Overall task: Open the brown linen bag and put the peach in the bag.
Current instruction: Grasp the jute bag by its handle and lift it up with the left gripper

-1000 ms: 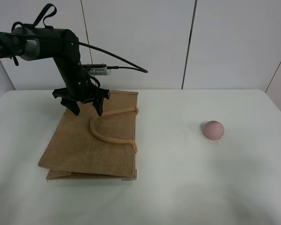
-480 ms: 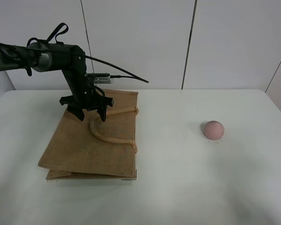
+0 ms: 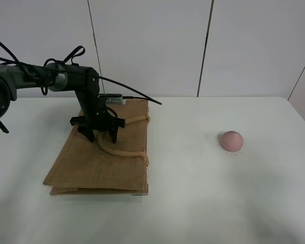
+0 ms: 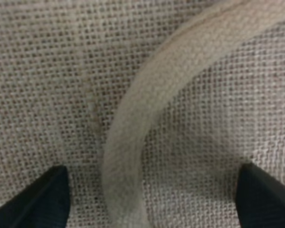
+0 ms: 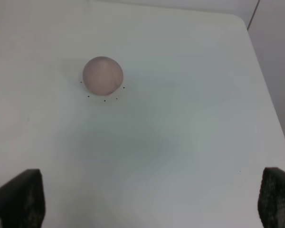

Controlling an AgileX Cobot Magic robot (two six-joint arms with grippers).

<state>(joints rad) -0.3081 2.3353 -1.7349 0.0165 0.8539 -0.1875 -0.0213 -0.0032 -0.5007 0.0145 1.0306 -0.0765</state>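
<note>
From the high camera, my left claw [image 3: 101, 138] is down on the brown linen bag [image 3: 99, 165], near its far end. The jaws are spread, and the fingertips [image 3: 90, 137] stand either side of the curve where the beige handle [image 3: 123, 151] loops across the cloth. The bag lies flat and closed on the left part of the white table [image 3: 193, 198], its mouth edge facing the middle. The peach [image 3: 231, 140] sits alone on the right part of the table, well apart from the bag.

Through my left wrist camera, the coarse weave of the brown linen bag [image 4: 47, 71] fills the view. The handle [image 4: 133, 137] bends through it and runs down between my two dark fingers [image 4: 42, 194]. My left claw [image 4: 152, 204] is open and holds nothing. The handle lies nearer one finger than the other, with bare weave on both sides, and I cannot tell whether the tips touch the cloth.

Through my right wrist camera, my right claw [image 5: 147, 202] is wide open and empty, its fingers [image 5: 19, 199] at the two corners of the view. The peach [image 5: 102, 73] rests on the bare table [image 5: 190, 123] ahead of the claw, apart from both fingers. A few tiny dark dots [image 5: 104, 100] mark the tabletop around it.
</note>
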